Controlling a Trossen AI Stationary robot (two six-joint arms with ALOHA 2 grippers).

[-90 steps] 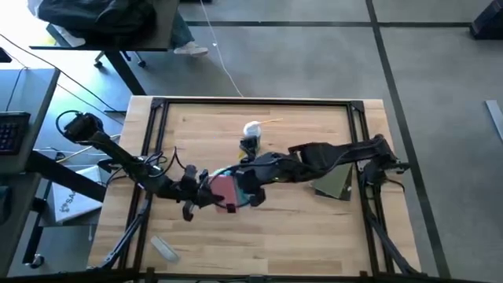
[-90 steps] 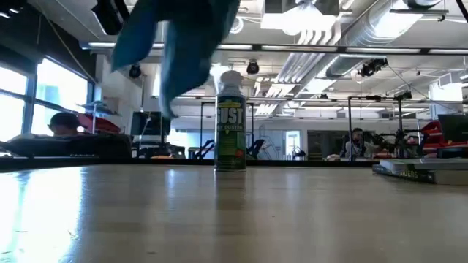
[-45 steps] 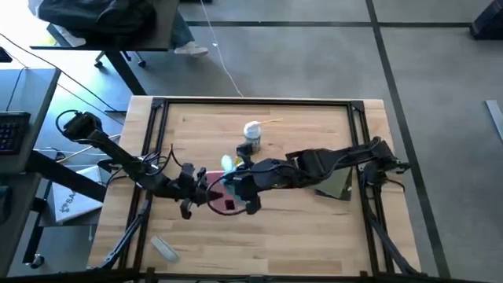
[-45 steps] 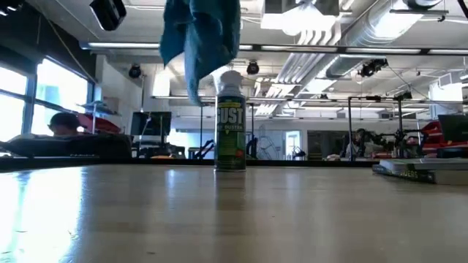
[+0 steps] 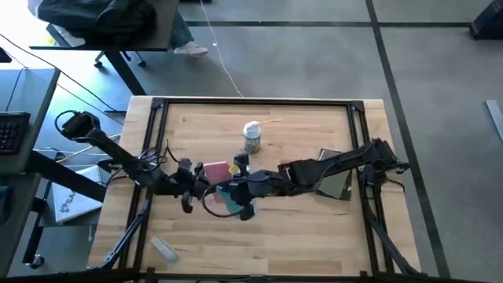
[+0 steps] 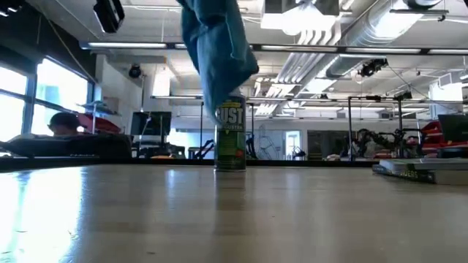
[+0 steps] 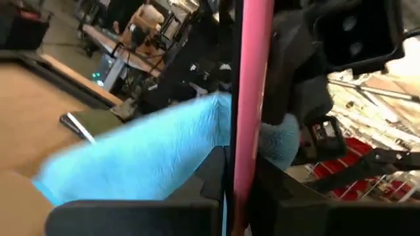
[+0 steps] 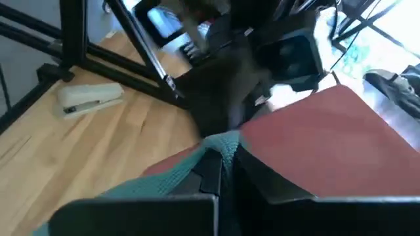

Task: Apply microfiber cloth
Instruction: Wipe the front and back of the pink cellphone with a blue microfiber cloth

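My left gripper holds a pink-red phone above the table's middle; in the left wrist view the phone shows edge-on. My right gripper is shut on the light-blue microfiber cloth, right beside the phone on its near side. In the right wrist view the cloth lies at the edge of the phone's red face. In the low view the cloth hangs down in front of the spray can. My left gripper pinches the phone between its two fingers at one edge, coming level from the table's left. The phone is held roughly flat, lifted clear of the table. My right gripper pinches a bunched fold of the cloth between its two fingers, coming from the table's right. The cloth hangs slack below the fingers, its lower end clear of the table, and it lies against the phone.
A green dust spray can stands upright just beyond the grippers. Books with a grey-green cover lie under the right arm. A small white object lies near the front left corner. A dark frame borders the tabletop.
My right gripper has carried the cloth toward the table's near edge, up against the phone; the cloth has swung and now hangs lower. My left gripper has drawn back a little toward the far left with the phone, which still shows its broad face.
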